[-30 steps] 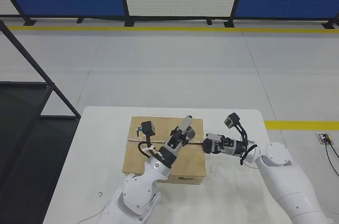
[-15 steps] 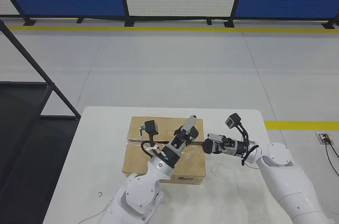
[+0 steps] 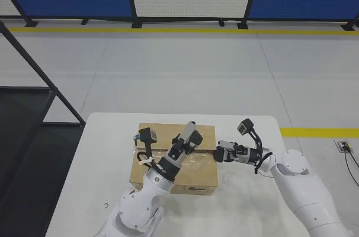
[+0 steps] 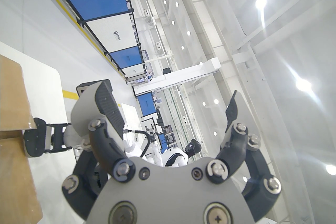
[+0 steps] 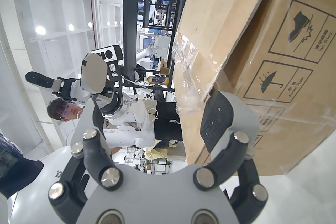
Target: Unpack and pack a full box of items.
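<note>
Grey floor (image 3: 167, 71) crossed by yellow line (image 3: 167, 29); blue panels (image 3: 73, 7) behind. Cardboard box (image 3: 173, 172) set centrally on white desk (image 3: 250, 198). Left fingers (image 4: 105, 104) spread wide above box, nothing held. Right fingers (image 5: 216, 117) parted at box's flap edge.

Closed taped cardboard box (image 3: 175, 160), mid-table

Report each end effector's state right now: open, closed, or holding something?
Left end effector: open, empty.
Right end effector: open, beside the cardboard box.
</note>
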